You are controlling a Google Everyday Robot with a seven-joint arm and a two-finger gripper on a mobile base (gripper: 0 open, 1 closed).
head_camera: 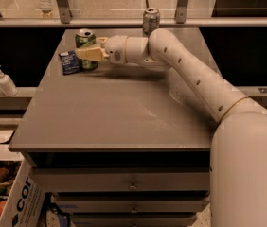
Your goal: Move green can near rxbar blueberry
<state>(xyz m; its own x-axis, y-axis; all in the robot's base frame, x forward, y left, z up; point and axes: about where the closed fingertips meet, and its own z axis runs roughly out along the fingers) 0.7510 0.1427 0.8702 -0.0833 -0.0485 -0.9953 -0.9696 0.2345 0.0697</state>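
The green can (84, 38) stands upright at the table's far left, right beside the rxbar blueberry (69, 62), a dark navy wrapper lying flat just left of it. My gripper (92, 51) reaches in from the right and is shut on the green can. One pale finger (89, 54) crosses the front of the can's body and the other shows behind it. The can's lower half is partly hidden by the finger.
A silver-grey can (150, 19) stands at the table's far edge (124, 30). A soap dispenser (3, 81) sits on a ledge to the left. A cardboard box (10, 197) is on the floor at the lower left. My arm spans the table's right side.
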